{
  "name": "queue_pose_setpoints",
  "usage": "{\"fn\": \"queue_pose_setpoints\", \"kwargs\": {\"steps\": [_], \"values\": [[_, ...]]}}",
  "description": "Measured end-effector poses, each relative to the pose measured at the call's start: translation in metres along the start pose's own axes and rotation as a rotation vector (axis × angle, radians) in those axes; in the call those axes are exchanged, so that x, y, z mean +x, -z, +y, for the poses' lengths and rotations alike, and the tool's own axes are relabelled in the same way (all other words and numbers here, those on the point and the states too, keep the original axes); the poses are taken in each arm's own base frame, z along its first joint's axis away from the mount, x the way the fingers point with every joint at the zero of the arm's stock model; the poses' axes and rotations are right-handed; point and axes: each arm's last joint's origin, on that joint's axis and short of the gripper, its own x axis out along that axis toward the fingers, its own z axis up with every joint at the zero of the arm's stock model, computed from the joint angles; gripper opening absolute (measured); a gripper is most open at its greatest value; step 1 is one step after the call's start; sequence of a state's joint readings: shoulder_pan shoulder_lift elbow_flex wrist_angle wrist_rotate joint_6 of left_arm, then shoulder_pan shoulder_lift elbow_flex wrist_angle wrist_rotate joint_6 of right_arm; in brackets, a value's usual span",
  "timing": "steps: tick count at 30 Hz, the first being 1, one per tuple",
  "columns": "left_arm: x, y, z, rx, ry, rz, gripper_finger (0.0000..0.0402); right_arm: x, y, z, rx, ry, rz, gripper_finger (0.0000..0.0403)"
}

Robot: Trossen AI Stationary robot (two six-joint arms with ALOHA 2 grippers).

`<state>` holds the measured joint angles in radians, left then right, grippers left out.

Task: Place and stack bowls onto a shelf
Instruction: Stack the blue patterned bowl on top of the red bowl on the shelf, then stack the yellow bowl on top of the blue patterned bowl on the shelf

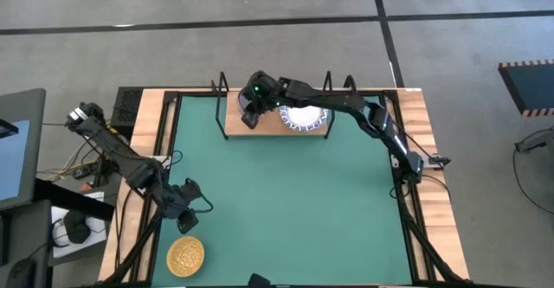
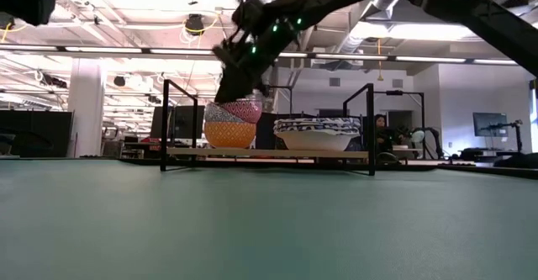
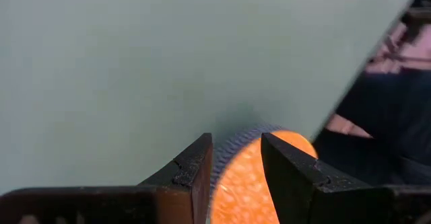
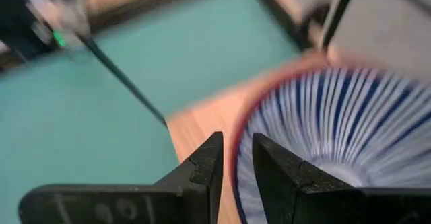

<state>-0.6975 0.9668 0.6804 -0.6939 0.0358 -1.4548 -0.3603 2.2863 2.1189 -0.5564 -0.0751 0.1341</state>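
High view hides the shelf's [image 1: 232,124] left end under the right gripper [image 1: 249,113], clamped on the red-rimmed bowl [image 2: 241,110] stacked there, while the left gripper [image 1: 184,221] reaches for the golden-yellow bowl's [image 1: 185,256] rim at the mat's [image 1: 286,201] near-left corner.

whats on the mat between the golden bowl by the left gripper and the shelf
Nothing: in the high view only bare green mat lies between the golden bowl and the shelf.

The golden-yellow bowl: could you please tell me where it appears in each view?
High view: golden-yellow bowl at the mat's near-left corner.
Low view: not in it.
Left wrist view: its rim beyond the left gripper's fingers.
Right wrist view: not in it.
Shared landmark: the left gripper reaching for its rim.
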Motion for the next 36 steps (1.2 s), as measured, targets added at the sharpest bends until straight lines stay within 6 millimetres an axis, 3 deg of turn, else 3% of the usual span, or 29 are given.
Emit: {"fn": "queue_pose_setpoints", "kwargs": {"steps": [4,12,23,31,36], "values": [[0.000,0.005,-0.007,0.033,0.068,0.022,0.0112,-0.025,-0.015,0.009,-0.013,-0.022,-0.072,0.0107],[0.005,0.020,-0.012,0.181,0.091,0.064,0.0112,-0.042,-0.027,0.011,-0.003,-0.103,-0.129,0.0108],[0.038,0.042,-0.014,0.262,-0.033,0.135,0.0112,-0.063,-0.037,-0.001,0.026,-0.114,-0.167,0.0113],[0.063,0.047,0.000,0.279,-0.271,0.158,0.0103,-0.073,-0.040,-0.005,0.052,-0.130,-0.164,0.0210],[0.068,0.041,0.002,0.311,-0.292,0.157,0.0025,-0.079,-0.040,-0.004,0.105,-0.133,-0.152,0.0246]]}}
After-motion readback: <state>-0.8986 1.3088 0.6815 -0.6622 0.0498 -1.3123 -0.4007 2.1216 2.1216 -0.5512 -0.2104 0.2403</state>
